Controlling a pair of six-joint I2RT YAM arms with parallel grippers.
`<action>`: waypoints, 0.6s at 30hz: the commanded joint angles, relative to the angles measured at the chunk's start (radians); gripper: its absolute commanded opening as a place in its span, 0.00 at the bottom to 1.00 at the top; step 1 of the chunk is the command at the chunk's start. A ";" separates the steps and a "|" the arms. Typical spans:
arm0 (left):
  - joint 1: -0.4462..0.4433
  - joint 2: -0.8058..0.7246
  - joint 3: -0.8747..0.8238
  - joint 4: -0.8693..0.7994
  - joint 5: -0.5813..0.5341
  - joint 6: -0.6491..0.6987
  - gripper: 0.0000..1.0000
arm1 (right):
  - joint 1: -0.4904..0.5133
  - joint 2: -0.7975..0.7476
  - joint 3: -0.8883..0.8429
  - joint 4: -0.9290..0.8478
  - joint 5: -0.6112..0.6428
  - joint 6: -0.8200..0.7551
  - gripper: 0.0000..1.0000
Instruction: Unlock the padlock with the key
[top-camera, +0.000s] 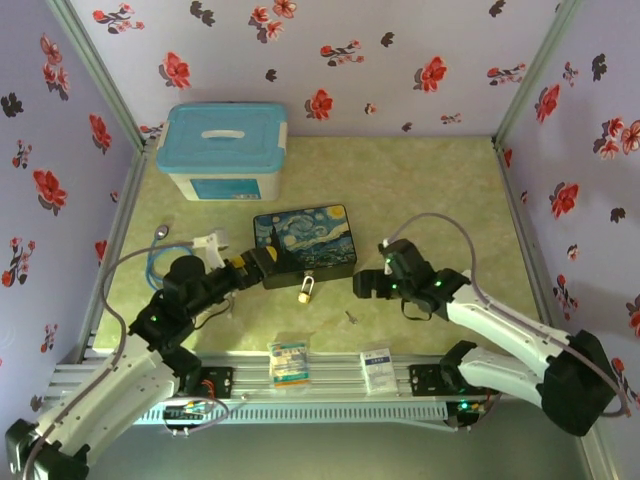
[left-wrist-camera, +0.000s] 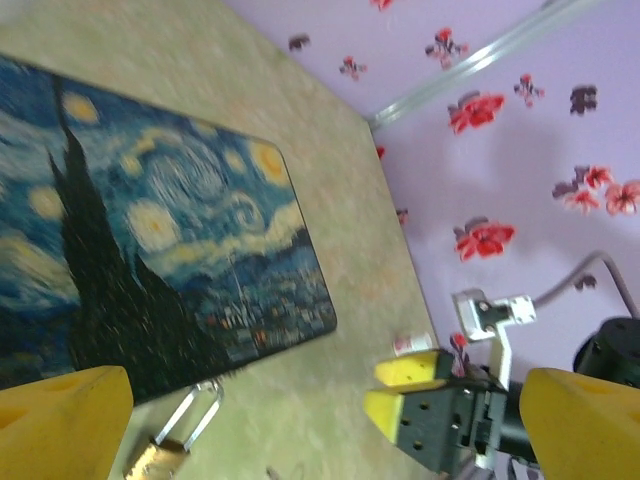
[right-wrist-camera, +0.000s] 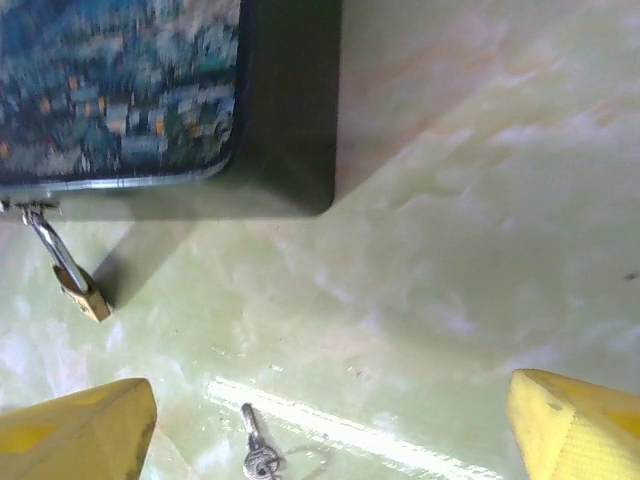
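The small brass padlock (top-camera: 304, 293) hangs by its silver shackle from the front latch of the Starry Night painted box (top-camera: 302, 240). It also shows as the padlock (left-wrist-camera: 165, 450) and the padlock (right-wrist-camera: 82, 290). The tiny grey key (top-camera: 350, 317) lies flat on the table, right of the padlock, and as the key (right-wrist-camera: 258, 455) it sits near the lower edge between my right fingers. My left gripper (top-camera: 275, 268) is open at the box's front left corner, its fingers (left-wrist-camera: 60, 420) wide apart. My right gripper (top-camera: 365, 285) is open just above and right of the key, holding nothing.
A white bin with a teal lid (top-camera: 225, 148) stands at the back left. A blue cable (top-camera: 190, 248) lies left of the box. Two small packets (top-camera: 288, 360) (top-camera: 377, 368) rest on the front rail. Flowered walls close in three sides.
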 joint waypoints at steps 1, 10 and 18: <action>-0.084 0.007 -0.008 0.002 -0.117 -0.068 1.00 | 0.085 0.026 -0.018 0.033 0.089 0.089 0.89; -0.336 0.184 -0.031 0.089 -0.331 -0.211 1.00 | 0.271 0.138 -0.035 0.100 0.206 0.210 0.76; -0.438 0.439 0.003 0.283 -0.383 -0.232 1.00 | 0.310 0.204 -0.078 0.189 0.148 0.228 0.55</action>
